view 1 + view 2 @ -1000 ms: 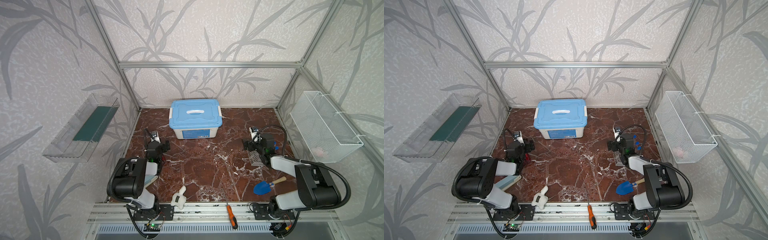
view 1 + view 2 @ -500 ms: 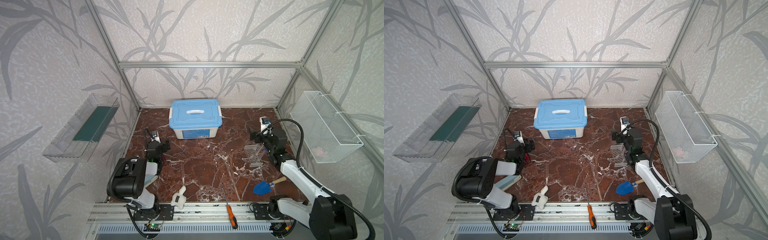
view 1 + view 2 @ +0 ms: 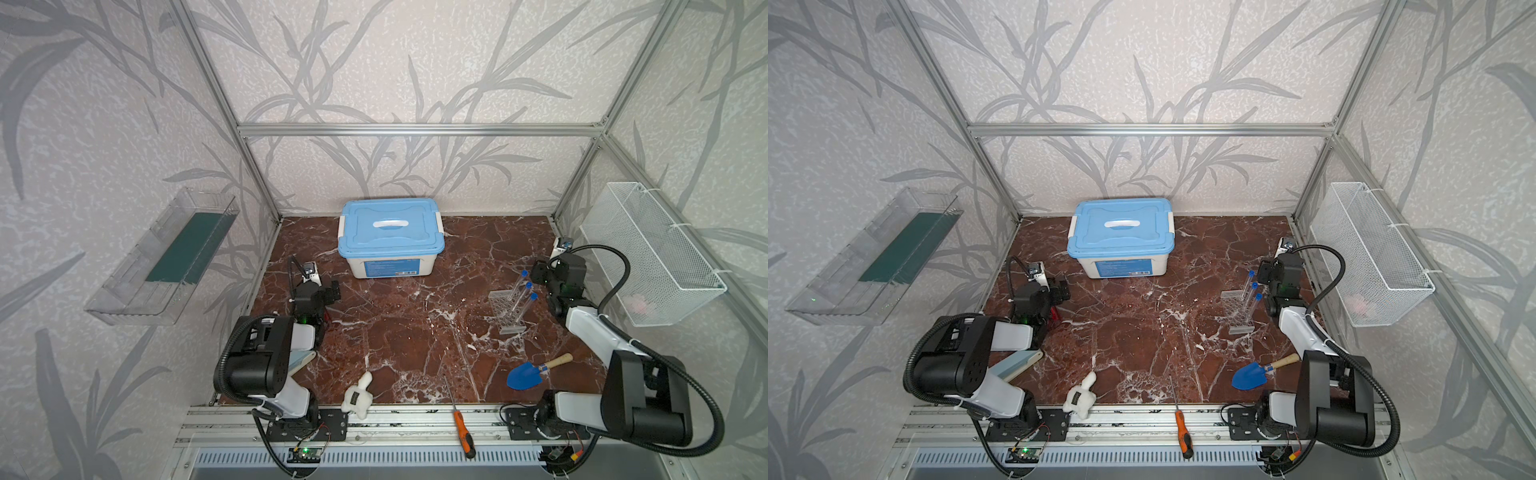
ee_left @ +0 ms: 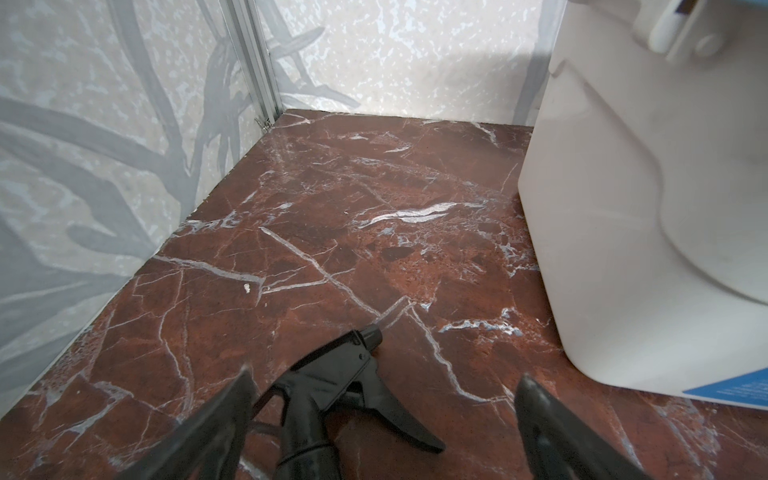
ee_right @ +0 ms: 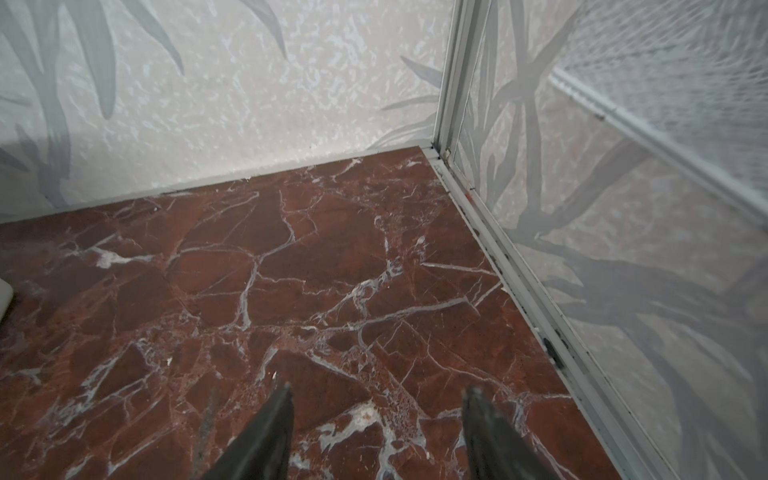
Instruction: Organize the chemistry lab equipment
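Red marble tabletop (image 3: 395,332) in both top views; clear tube rack (image 3: 508,311) right of centre, three blue-capped test tubes (image 3: 524,291) tilted in it, right gripper (image 3: 540,272) just beside them; left wrist: left gripper (image 4: 386,374) spread wide either side of a black spray trigger (image 4: 332,386); right wrist: fingers (image 5: 266,432) parted, nothing between them, over bare marble.

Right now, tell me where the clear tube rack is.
In both top views the clear tube rack stands on the right of the marble floor, holding three blue-capped test tubes, behind the blue trowel.
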Motion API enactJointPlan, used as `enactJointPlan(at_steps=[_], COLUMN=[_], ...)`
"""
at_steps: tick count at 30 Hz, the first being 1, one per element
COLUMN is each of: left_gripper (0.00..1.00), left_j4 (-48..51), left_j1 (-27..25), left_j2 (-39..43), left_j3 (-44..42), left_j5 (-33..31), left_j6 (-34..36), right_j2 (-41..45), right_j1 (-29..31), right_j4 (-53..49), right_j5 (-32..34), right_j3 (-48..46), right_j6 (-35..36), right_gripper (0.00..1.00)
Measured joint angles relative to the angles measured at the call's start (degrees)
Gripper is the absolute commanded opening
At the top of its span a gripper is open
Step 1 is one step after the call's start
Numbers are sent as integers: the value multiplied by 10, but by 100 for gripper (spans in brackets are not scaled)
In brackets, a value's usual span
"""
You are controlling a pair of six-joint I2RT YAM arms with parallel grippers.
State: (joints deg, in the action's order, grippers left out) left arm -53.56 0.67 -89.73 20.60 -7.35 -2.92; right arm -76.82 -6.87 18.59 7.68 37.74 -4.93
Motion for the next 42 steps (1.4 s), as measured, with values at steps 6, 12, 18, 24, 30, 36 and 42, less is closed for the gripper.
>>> enactJointPlan(at_steps=[6, 12, 18, 24, 30, 36, 42], left_gripper=[99, 99, 99, 99, 99, 99, 99], left_j4=[0, 0, 0, 0, 0, 0, 0], left_j1=[0, 1, 2, 2, 2, 2, 2], left_j2=[0, 0, 0, 0, 0, 0, 0], left_j3=[0, 0, 0, 0, 0, 0, 0], left_j5=[0, 0, 0, 1, 1, 1, 1], left_j6=[0, 0, 0, 0, 0, 0, 0], right_j2=[-64, -76, -49, -12, 19, 21, 15], right_j1=[-17, -27, -26, -7, 17, 30, 40], right_j4=[39, 39, 71, 74, 72, 62, 80], right_j5=[-20, -47, -79, -82, -73, -64, -58], right_j3=[-1, -1, -33, -58, -75, -77, -105], right_j6=[-13, -17, -10, -1, 7, 7, 3], right_gripper=[55, 56, 57, 58, 59, 59, 60])
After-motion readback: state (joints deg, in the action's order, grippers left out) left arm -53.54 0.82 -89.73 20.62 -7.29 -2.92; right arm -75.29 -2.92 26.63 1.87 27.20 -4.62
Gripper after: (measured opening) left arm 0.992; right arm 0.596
